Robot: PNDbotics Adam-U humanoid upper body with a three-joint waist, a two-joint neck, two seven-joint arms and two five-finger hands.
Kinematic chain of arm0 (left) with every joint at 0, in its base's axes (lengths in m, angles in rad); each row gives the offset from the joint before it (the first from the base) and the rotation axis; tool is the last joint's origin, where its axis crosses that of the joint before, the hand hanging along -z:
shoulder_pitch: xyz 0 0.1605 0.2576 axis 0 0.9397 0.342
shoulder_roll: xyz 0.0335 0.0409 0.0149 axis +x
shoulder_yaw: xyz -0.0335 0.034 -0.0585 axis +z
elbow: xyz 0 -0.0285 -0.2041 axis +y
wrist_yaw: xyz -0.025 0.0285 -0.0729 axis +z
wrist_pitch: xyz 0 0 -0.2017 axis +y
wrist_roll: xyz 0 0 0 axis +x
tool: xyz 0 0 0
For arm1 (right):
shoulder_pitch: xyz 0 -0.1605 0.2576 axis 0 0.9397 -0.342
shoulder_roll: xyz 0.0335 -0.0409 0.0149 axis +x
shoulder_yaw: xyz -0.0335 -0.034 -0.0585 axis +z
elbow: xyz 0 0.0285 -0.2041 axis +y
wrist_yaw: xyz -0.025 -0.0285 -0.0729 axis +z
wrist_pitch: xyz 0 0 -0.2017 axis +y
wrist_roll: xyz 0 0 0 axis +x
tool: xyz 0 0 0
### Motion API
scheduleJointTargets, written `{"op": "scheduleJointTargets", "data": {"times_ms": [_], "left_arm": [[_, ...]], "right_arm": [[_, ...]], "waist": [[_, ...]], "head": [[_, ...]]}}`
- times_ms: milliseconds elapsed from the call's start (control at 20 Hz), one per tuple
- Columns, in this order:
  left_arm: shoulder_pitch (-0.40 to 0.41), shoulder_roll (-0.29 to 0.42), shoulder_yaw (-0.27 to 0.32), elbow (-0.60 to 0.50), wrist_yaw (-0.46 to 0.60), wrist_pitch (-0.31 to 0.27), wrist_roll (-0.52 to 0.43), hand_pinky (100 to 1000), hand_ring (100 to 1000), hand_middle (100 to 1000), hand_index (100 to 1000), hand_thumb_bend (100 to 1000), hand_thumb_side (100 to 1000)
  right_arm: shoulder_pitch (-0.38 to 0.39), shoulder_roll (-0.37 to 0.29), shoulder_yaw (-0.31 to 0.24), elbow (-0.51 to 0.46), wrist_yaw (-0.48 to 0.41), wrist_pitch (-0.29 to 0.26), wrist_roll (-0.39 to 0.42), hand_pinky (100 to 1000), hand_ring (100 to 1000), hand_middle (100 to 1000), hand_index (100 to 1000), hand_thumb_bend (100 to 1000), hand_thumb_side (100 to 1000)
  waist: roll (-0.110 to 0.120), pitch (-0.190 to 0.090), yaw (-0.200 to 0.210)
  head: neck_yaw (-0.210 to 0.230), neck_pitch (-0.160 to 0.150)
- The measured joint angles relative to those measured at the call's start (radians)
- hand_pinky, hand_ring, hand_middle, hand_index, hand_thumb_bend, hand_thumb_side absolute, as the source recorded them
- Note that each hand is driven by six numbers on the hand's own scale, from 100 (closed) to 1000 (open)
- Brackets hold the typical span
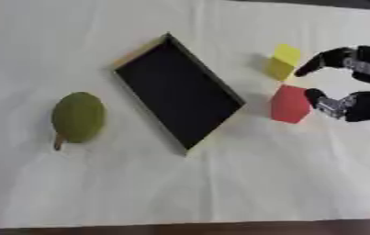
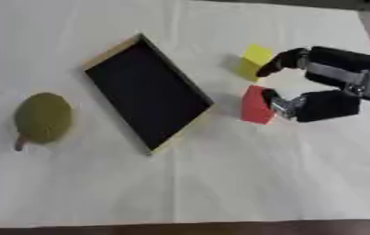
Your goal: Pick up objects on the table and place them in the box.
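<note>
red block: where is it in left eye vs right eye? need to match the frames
Left eye view: red block sits right of centre, just right of the box's right corner, below the yellow block.
Right eye view: the red block shows nearer the middle, with the right hand at its right side.
Shared landmark: the black box, lying diagonally left of the block in both.

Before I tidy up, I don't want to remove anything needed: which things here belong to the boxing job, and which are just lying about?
Job: box, red block, yellow block, green fruit, right hand.
Lying about: only the pale cloth.
</note>
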Motion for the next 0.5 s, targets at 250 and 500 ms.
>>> {"op": "scheduleJointTargets", "data": {"times_ms": [250,500], "left_arm": [[0.0,0.0,0.0,0.0,0.0,0.001,0.0,717,716,756,807,187,520],[0.0,0.0,0.0,0.0,0.0,0.002,0.0,717,715,755,806,185,519]], "right_arm": [[-0.001,0.012,0.006,0.015,0.006,-0.005,0.015,1000,915,824,865,131,298],[-0.003,0.022,0.006,0.023,0.008,-0.004,0.039,1000,915,824,858,274,171]], "waist": [[0.0,0.0,0.002],[-0.001,0.0,0.004]], "head": [[0.0,0.0],[0.003,0.0]]}}
